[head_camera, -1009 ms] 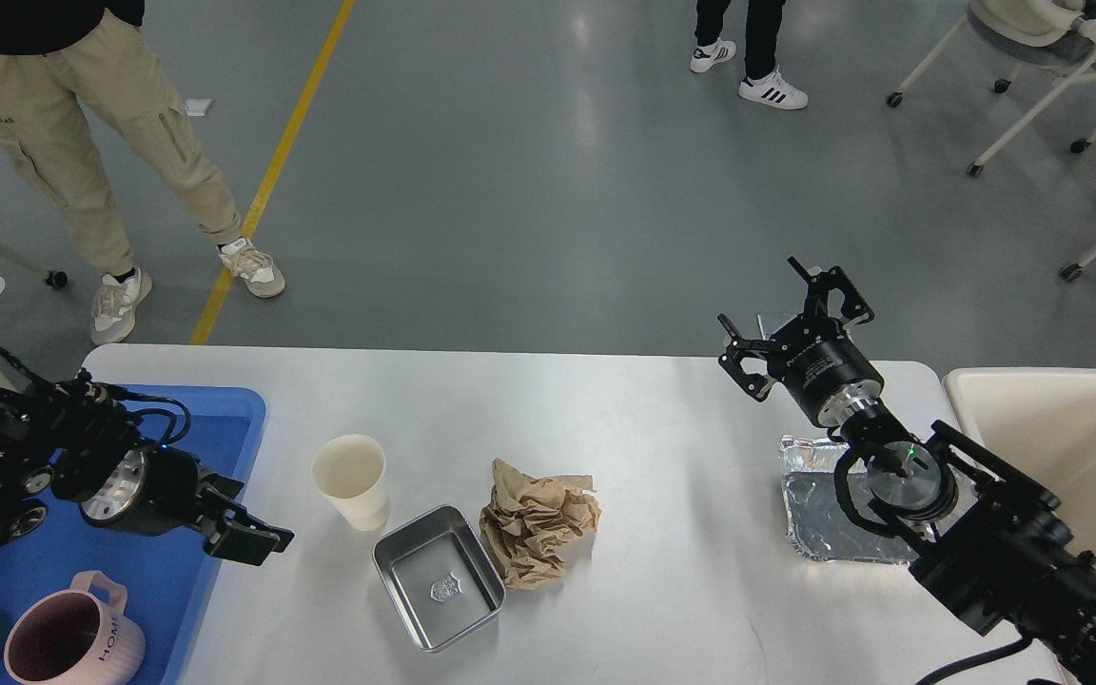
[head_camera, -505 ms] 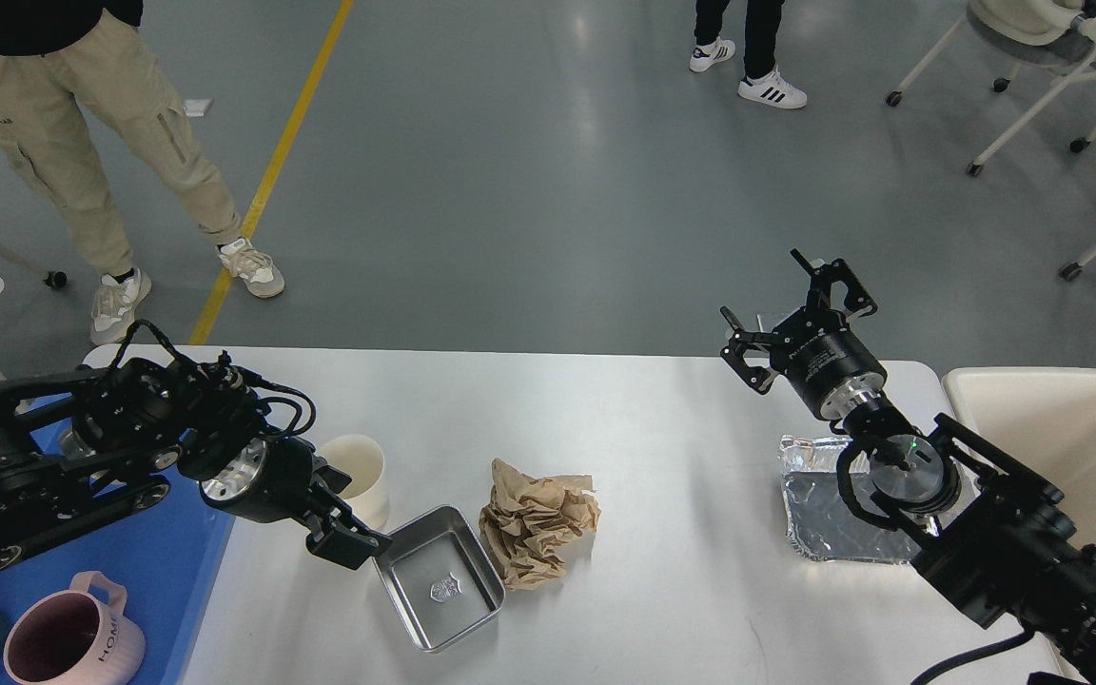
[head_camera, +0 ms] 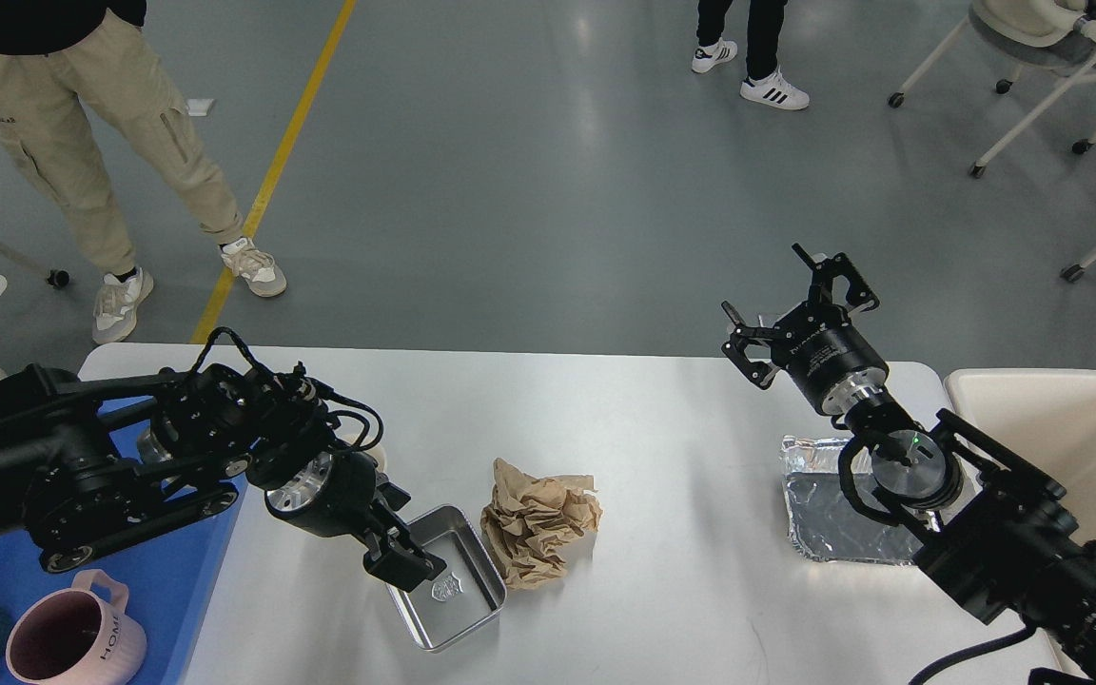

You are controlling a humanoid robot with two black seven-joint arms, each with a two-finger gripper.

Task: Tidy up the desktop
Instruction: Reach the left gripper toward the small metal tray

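Jaws of the left gripper [head_camera: 405, 563] hang over the far-left rim of the metal tray [head_camera: 460, 609]; seen dark and end-on, so whether they are parted cannot be told. Jaws of the right gripper [head_camera: 800, 304] are spread wide, holding nothing, above the table's [head_camera: 662, 419] far-right edge. Since the earlier frame the left arm has swung from the blue bin [head_camera: 167, 580] rightward to the tray; the right arm has barely shifted. Crumpled brown paper [head_camera: 537, 518] lies just right of the tray. The left arm now hides the paper cup almost entirely. Foil sheet [head_camera: 819, 518], well right of the tray, is partly covered by the right arm. Pink mug [head_camera: 72, 637] sits left of the tray, cut by the frame edge.
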